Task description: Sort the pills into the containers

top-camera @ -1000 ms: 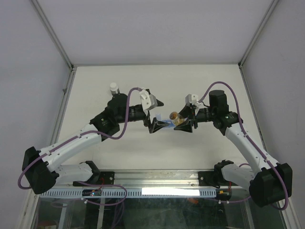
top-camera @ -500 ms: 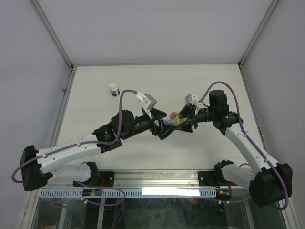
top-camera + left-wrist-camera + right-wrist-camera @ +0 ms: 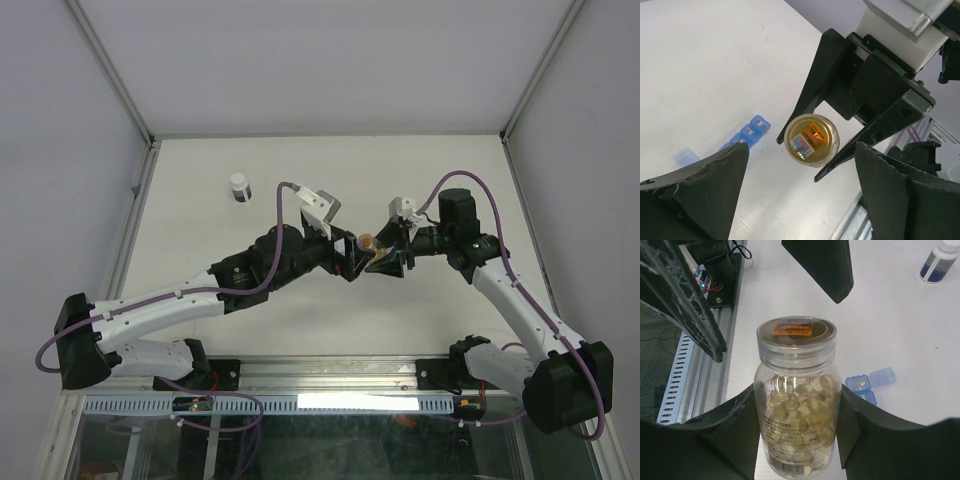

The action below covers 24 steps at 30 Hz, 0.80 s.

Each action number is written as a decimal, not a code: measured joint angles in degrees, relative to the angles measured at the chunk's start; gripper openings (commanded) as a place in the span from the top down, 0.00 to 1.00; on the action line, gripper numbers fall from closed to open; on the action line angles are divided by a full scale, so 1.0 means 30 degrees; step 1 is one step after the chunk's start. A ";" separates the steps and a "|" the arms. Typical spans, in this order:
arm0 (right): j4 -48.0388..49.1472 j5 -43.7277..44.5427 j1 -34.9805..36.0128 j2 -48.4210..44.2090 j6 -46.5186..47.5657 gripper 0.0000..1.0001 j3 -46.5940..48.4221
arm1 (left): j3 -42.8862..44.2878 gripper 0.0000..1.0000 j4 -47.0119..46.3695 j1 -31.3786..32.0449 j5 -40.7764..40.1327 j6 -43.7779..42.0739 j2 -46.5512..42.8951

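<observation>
at the far left of the tabletop (image 3: 420, 170) a small white-capped vial (image 3: 239, 187) stands upright, well apart from both arms; the right wrist view shows its dark blue lower part more clearly than the overhead view does; the left end effector (image 3: 343, 260) is open, its fingers (image 3: 700, 190) spread wide on either side of the lid of the bottle (image 3: 811, 140) without touching it, which the left wrist view makes plain; beneath, the blue pill organiser (image 3: 749, 134) lies on the tabletop with some lids flipped up; only the two wrist views show it, as the end effectors hide it from overhead; the right wrist view alone shows a small pale piece in one open compartment; the bottle is clear, its lid bears an orange label, and it is held above the tabletop; the amber pills (image 3: 805, 400) fill most of it; the right end effector (image 3: 388, 262) is clamped on the bottle's body, one finger on each side.
</observation>
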<state>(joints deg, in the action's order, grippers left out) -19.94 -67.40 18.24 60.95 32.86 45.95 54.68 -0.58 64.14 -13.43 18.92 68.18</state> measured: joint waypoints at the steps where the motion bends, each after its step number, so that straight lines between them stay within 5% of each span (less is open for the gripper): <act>1: 0.0000 -0.0007 0.0000 0.0000 0.0000 1.00 0.0000 | 0.0146 0.13 0.0080 0.0000 0.0000 0.0000 0.0102; 13: 0.0007 -0.0153 0.0000 0.0000 0.0000 1.00 0.0000 | 0.1377 0.37 0.0648 0.0000 0.0007 -0.0015 0.1290; 20: 0.0029 -0.0153 -0.0015 0.0051 -0.0015 1.00 0.0000 | 0.1668 0.74 0.0867 0.0007 0.0452 -0.0291 0.1566; 24: 0.0087 -0.0175 -0.0015 0.0066 -0.0007 1.00 0.0000 | 0.1734 0.81 0.0896 0.0000 0.0882 -0.0641 0.1596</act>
<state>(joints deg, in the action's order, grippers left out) -19.68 -67.92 18.20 61.14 32.84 45.95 59.88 2.11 64.14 -10.79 16.99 72.97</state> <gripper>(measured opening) 0.550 0.411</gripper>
